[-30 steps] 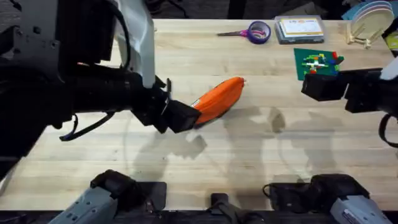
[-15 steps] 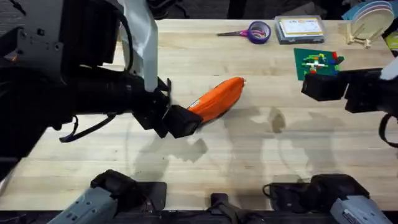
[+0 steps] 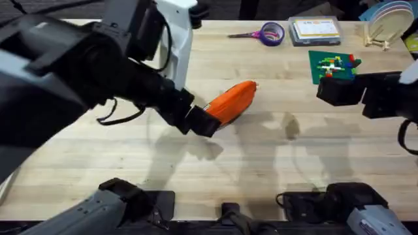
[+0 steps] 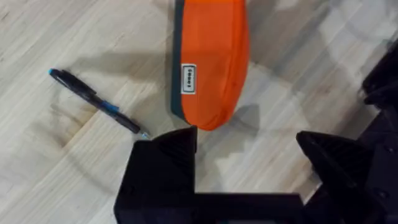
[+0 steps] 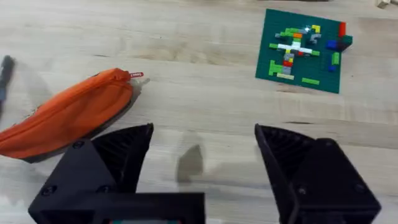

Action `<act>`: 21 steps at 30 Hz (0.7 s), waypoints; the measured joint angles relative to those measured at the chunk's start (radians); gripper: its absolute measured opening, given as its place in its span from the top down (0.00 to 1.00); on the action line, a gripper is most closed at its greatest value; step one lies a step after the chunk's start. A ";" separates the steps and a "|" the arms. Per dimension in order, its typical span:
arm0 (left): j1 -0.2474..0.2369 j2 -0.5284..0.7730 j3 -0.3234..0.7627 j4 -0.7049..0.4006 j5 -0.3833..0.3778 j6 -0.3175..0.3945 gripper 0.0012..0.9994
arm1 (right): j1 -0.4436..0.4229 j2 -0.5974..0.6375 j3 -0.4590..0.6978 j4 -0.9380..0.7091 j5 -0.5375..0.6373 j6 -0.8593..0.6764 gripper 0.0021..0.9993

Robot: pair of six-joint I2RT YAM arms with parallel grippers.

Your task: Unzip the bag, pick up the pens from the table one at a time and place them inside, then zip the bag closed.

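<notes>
Orange pencil pouch [image 3: 230, 102] lies mid-tabletop [image 3: 274, 156], still zipped. Your left gripper [image 4: 249, 155] hangs open-fingered at its seven o'clock end; the right gripper [image 5: 202, 168] is open too. Descend carelessly and you'll knock the pen [image 4: 96, 102] aside.

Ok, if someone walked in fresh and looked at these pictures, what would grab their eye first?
Probably the orange bag lying mid-table, with the left end effector open right at its near end. Next, the black pen on the table beside the bag, seen from the left wrist, and the green brick plate with coloured bricks toward the far right, near the open right end effector.
</notes>
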 joint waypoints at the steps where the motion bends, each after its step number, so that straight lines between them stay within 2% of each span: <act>1: -0.001 0.013 0.000 0.006 -0.005 0.000 0.00 | 0.000 0.000 0.000 0.000 0.000 0.000 0.00; 12: -0.071 0.085 -0.016 0.111 -0.093 0.000 0.00 | 0.000 0.000 0.000 0.000 0.000 -0.007 0.00; 21: -0.075 0.155 -0.058 0.221 -0.139 0.000 0.00 | 0.000 0.000 0.000 0.000 0.000 -0.007 0.00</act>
